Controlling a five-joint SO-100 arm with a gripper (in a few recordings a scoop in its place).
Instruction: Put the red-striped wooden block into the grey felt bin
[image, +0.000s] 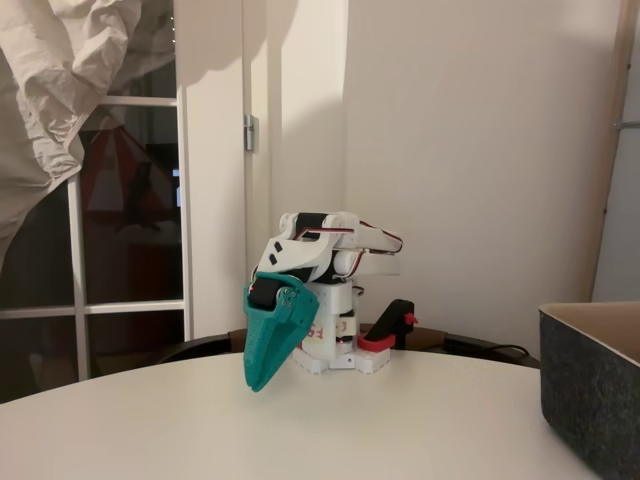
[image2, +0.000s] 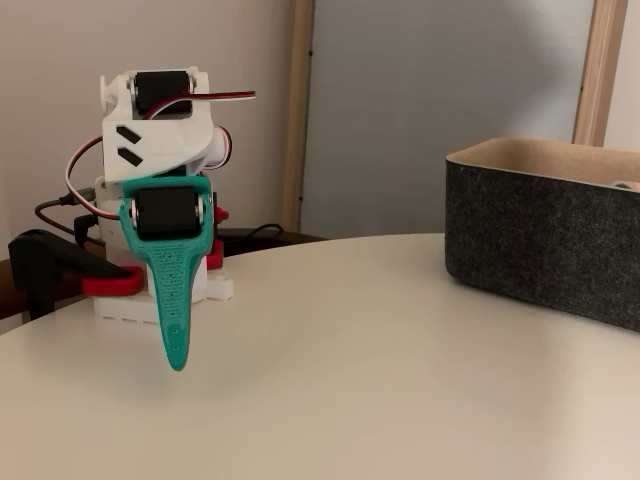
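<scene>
The red-striped wooden block is out of view. The grey felt bin (image: 592, 392) stands at the right edge of the round white table; in the other fixed view the bin (image2: 550, 230) shows dark felt walls and a tan inside. The white arm is folded down over its base. My teal gripper (image: 258, 383) hangs tip-down just above the table, far left of the bin. In the other fixed view the gripper (image2: 177, 362) narrows to a single point, jaws together with nothing between them.
The arm's base (image: 330, 355) is held at the table's back edge by a black and red clamp (image: 392, 330), which also shows in the other fixed view (image2: 50, 275). The bare white tabletop (image2: 350, 390) stretches between gripper and bin. A wall and a window lie behind.
</scene>
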